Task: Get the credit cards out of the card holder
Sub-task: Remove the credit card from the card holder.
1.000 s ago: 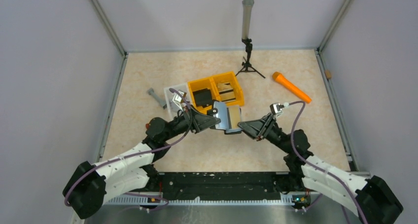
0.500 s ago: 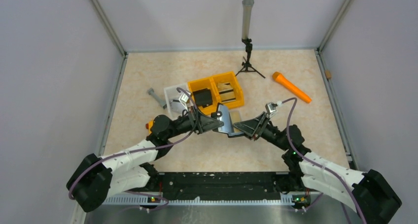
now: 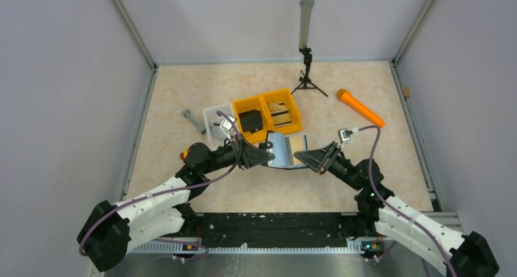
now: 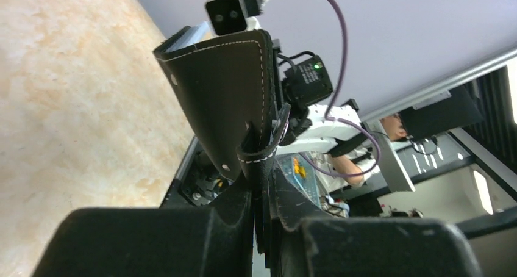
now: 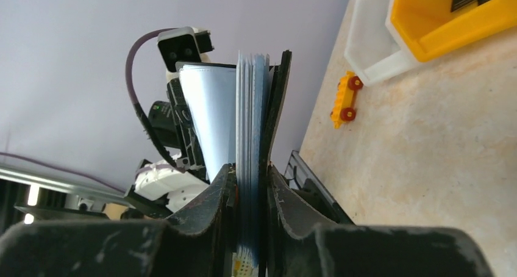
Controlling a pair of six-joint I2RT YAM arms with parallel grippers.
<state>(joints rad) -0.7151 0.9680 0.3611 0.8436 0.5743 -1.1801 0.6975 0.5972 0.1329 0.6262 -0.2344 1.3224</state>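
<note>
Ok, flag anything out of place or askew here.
Nothing spilled or damaged. The orange bin sits skewed to the table edges. The card holder hangs open off the table, pinched between the left gripper and right gripper, as the task needs.

**Colours and Patterns on the Worktable**

Card holder [image 4: 225,100]: black, white stitching, pale blue lining. Table [image 3: 244,191]: beige marbling. Divided bin [image 3: 259,96]: yellow-orange. Adjoining tray [image 3: 213,110]: white. Toy car [image 5: 345,98]: yellow, red wheels. Cable [image 4: 344,51]: purple.
</note>
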